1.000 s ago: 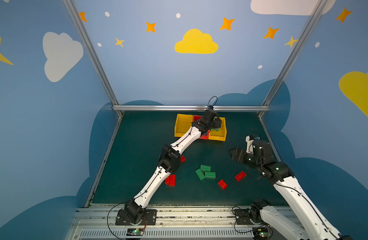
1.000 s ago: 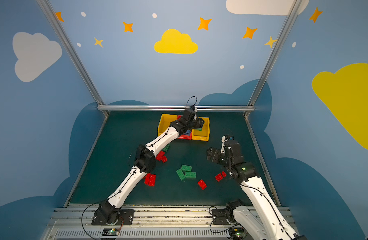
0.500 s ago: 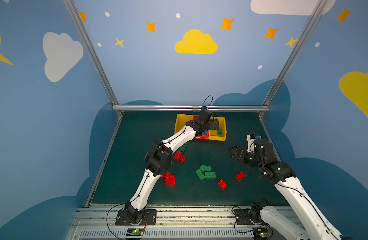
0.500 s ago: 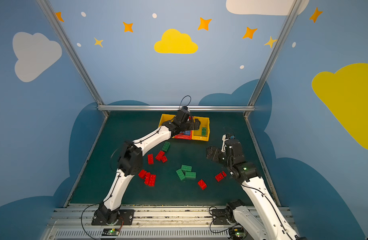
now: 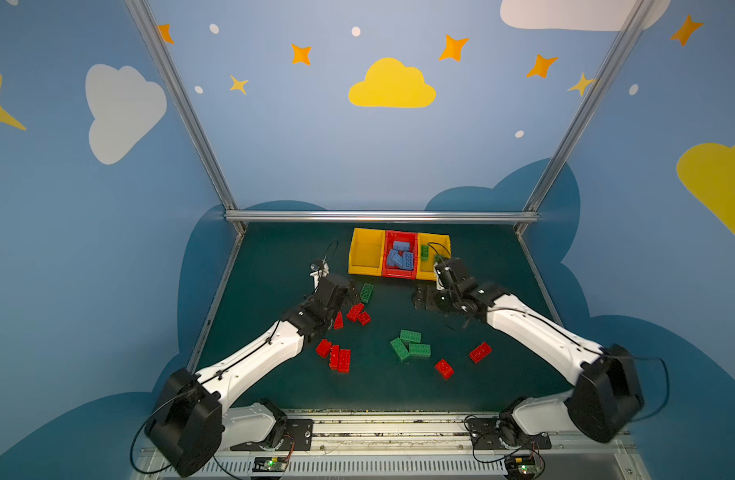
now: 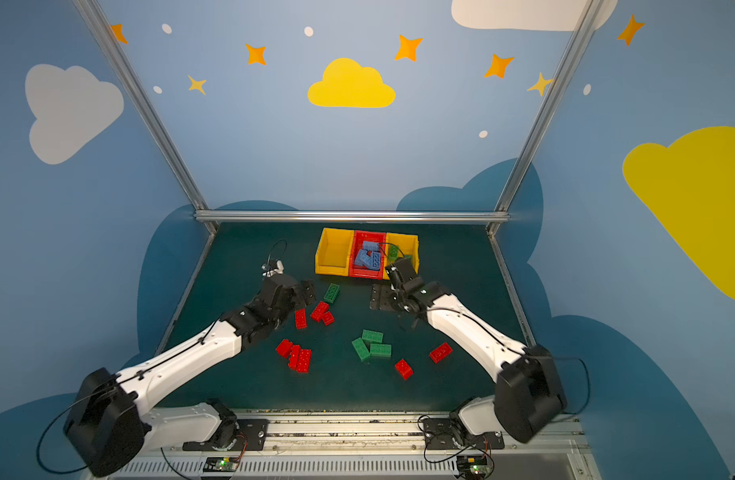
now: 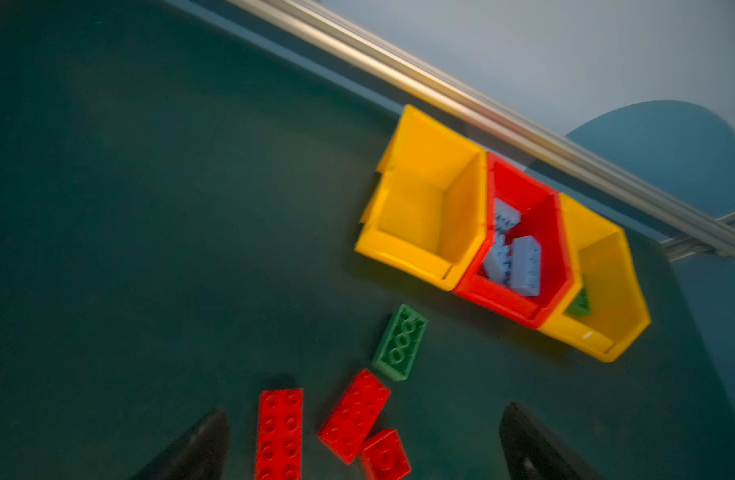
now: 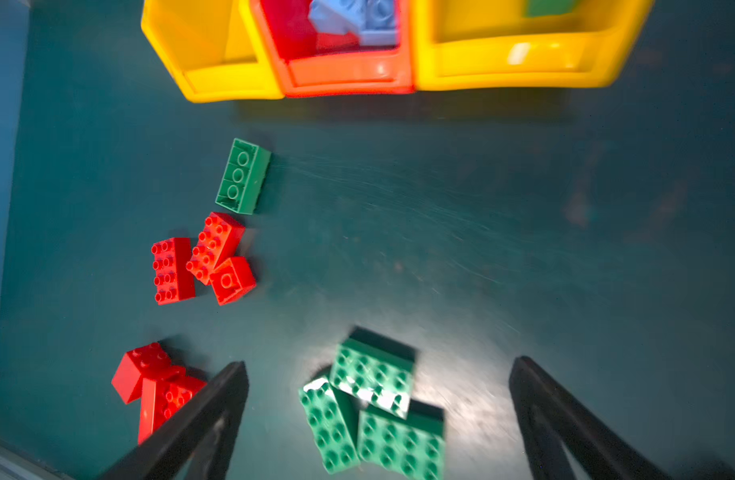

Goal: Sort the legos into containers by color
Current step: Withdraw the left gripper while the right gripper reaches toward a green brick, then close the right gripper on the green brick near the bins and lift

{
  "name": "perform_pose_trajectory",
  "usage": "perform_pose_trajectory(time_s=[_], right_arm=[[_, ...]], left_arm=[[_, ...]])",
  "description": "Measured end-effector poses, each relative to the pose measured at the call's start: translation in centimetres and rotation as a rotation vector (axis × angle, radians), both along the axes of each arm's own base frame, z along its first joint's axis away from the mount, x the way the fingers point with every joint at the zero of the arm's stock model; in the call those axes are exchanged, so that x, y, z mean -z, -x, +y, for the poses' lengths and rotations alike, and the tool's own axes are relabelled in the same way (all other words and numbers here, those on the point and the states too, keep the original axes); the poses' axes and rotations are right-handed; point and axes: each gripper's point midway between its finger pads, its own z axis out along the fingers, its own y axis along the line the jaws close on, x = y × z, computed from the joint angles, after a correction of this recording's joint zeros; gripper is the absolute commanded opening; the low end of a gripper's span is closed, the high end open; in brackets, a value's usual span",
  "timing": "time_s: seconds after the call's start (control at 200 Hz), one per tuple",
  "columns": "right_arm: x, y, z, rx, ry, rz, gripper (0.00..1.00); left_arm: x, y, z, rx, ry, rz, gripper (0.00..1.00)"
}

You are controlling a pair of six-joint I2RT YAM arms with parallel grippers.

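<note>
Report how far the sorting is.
Done: blue bricks in the red bin, two green bricks in the right yellow bin. In hand: nothing; left pincer and right pincer open, empty. Left: eight red bricks and four green bricks on the mat; left yellow bin empty.

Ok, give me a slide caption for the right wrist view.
Open right pincer frames three green bricks, with loose red bricks nearby and three joined bins beyond.

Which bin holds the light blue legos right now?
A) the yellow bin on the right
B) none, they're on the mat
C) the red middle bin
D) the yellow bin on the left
C: in both top views the light blue legos lie piled inside the red middle bin.
</note>
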Motion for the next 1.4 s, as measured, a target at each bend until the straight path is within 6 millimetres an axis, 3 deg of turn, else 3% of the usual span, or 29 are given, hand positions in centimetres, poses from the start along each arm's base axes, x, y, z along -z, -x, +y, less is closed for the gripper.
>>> perform_pose_trajectory(time_s=[0.07,0.185,0.415,0.586,0.776,0.966,1.186,1.397], right_arm=[[1.1,-1.5,2.5,-0.018,0.007,0.024,0.95],[2.8,-3.4,6.0,-0.041,0.016,0.04,0.94],[4.5,-6.4,11.3,-0.063,0.013,0.047,0.92],[5.9,-7.6,13.9,-0.077,0.029,0.061,0.89],[8.0,-7.9,15.2,-0.082,0.065,0.096,0.85],[9.6,-7.0,16.3,-0.098,0.104,0.132,0.79],[11.1,-6.1,16.2,-0.108,0.16,0.156,0.5],[11.3,-6.3,15.4,-0.111,0.197,0.151,0.4]], left_arm=[[1.6,2.1,1.9,-0.036,-0.014,0.03,1.0],[2.7,4.4,3.9,-0.08,0.001,0.041,1.0],[3.6,7.4,5.9,-0.114,0.076,0.014,1.0],[4.3,8.8,6.9,-0.121,0.11,-0.016,1.0],[3.5,9.3,7.4,-0.127,0.134,-0.057,1.0],[4.0,9.4,7.5,-0.128,0.122,-0.036,1.0],[4.3,9.4,7.5,-0.123,0.112,-0.023,1.0],[4.0,9.4,7.6,-0.119,0.109,-0.034,1.0]])
